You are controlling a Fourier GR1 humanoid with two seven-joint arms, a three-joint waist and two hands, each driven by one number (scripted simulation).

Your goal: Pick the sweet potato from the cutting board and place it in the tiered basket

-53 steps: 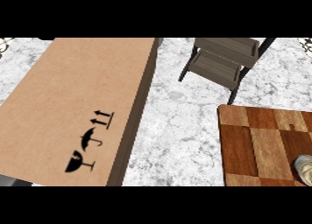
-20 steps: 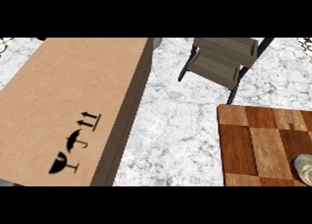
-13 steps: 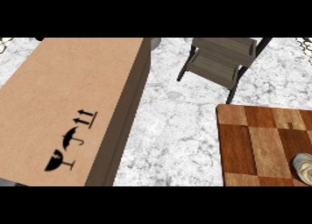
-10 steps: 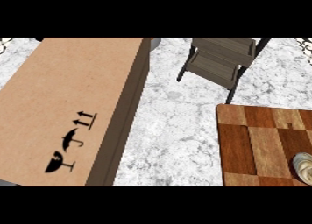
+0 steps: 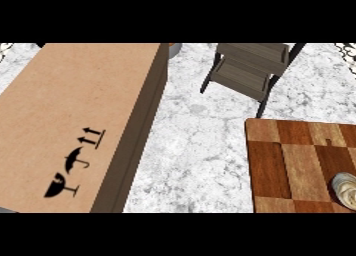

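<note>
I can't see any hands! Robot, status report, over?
Hands: neither in view. Pale lump, maybe the sweet potato, on the board's near right corner. Basket beyond the board, nothing between. Box at left, off the path.

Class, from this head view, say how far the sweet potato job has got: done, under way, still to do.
Done: nothing; the tiered basket's visible shelves hold nothing. In hand: nothing; neither hand shows, and what seems the sweet potato, pale and rounded, lies on the cutting board. Left: grasping it, carrying it and placing it in the basket.
</note>
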